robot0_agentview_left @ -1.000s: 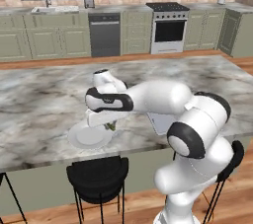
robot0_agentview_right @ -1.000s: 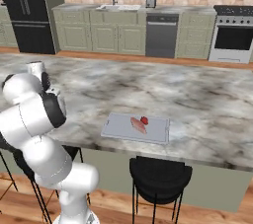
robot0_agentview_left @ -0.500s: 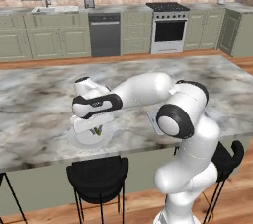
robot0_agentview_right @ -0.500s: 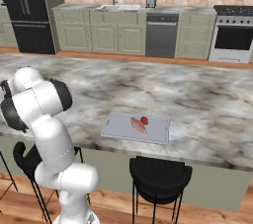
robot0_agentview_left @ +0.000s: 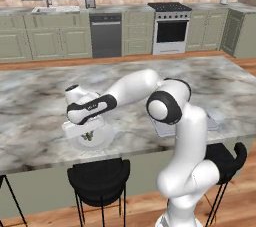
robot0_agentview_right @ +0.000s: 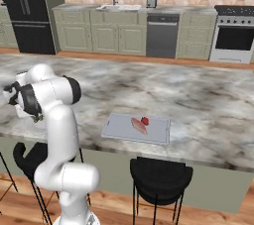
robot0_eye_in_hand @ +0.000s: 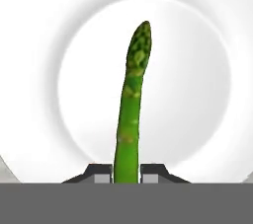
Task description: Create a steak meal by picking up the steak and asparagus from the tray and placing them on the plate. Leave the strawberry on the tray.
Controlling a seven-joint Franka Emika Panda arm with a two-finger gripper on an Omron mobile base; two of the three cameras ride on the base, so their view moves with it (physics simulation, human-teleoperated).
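A: Which step is this?

B: Placing the asparagus (robot0_eye_in_hand: pixel 131 104). The gripper (robot0_eye_in_hand: pixel 126 172) is clenched on its stalk, tip pointing to 12 o'clock over the middle of the plate (robot0_eye_in_hand: pixel 207 45).

A: Touching the plate?

B: Hard to tell; in the left base view it seems to hang just above.

A: And next?

B: Lower, release, then go for the steak (robot0_agentview_right: pixel 139 125) on the tray (robot0_agentview_right: pixel 116 129), leaving the strawberry (robot0_agentview_right: pixel 145 120) at its 1 o'clock.

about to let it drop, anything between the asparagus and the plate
Nothing visible. The gripper holds the asparagus over the plate, whose white centre lies bare behind the spear.
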